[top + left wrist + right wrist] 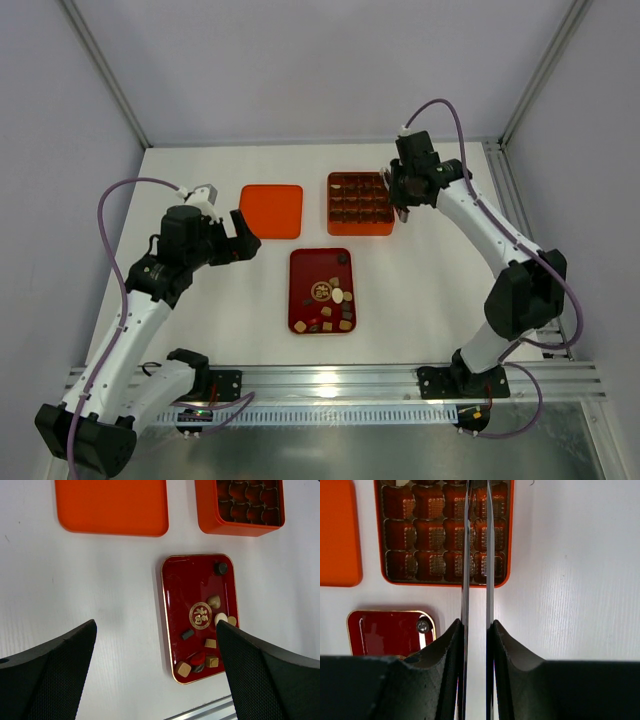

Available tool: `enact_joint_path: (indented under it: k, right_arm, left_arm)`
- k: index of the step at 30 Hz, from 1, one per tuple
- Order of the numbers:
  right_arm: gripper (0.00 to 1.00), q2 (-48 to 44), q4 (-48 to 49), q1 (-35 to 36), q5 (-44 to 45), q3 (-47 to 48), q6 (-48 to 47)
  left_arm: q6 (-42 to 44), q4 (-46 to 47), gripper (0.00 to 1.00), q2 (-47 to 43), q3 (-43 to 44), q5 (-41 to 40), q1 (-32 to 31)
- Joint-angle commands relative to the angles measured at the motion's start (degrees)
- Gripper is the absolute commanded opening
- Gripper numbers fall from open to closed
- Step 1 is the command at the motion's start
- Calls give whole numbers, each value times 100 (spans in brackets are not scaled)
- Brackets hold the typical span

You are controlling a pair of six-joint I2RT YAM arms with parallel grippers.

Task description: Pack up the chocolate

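Observation:
Several small chocolate pieces (pixel 338 295), tan, cream and dark, lie on the dark red tray (pixel 300 290); they also show in the left wrist view (pixel 214 601). The orange grid box (pixel 359 232) stands behind the tray, its brown cells (pixel 440 537) in view. My right gripper (pixel 403 190) is shut on metal tweezers (pixel 465 555) at the box's right edge. Their blades reach over the right cells and the tips run out of frame. My left gripper (pixel 243 238) is open and empty, above the table left of the tray (pixel 180 590).
A flat orange lid (pixel 271 211) lies left of the box, and shows in the left wrist view (pixel 111 505). A metal rail (pixel 330 380) runs along the near table edge. White walls close the back and sides.

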Motion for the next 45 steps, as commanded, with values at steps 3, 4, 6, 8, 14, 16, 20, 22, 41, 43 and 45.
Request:
enact_joint_path:
  k: [3,4,6,8,14,16,20,22,41,43,45]
  right_arm:
    - [29,622,229,-172,-93,742,-311]
    - [29,683,229,-181,-85,795,-320]
    - [29,850,211,-189,-49,936,-337]
    - [30,947,176,-189,3,1006,-355]
    - [34,1035,149,-189,21,989,-355]
    - [34,1079,123,-189,30,980,-355]
    - [34,1106,167,-189,4,883,-346]
    - [34,1141,185,-189,12,875,-346]
    - [41,422,-88,-84,-234,735,-338]
    - [41,9,-105,126,-313,394,-338]
    - [41,-281,-79,363,-400,85,-311]
  left_arm:
    - [-11,75,100,11,11,-42,12]
    - [-11,83,100,2,11,-51,12]
    - [-11,75,100,11,11,-42,12]
    - [-20,83,100,11,20,-42,12]
    - [-11,83,100,11,20,-33,12]
    - [-11,83,100,2,20,-33,12]
    - [-20,83,100,11,11,-33,12]
    - [-11,92,100,2,20,-42,12]
    - [-20,83,100,-7,11,-51,12]
    - [-20,83,100,-7,20,-51,12]
    - [-11,92,100,-24,11,-60,12]
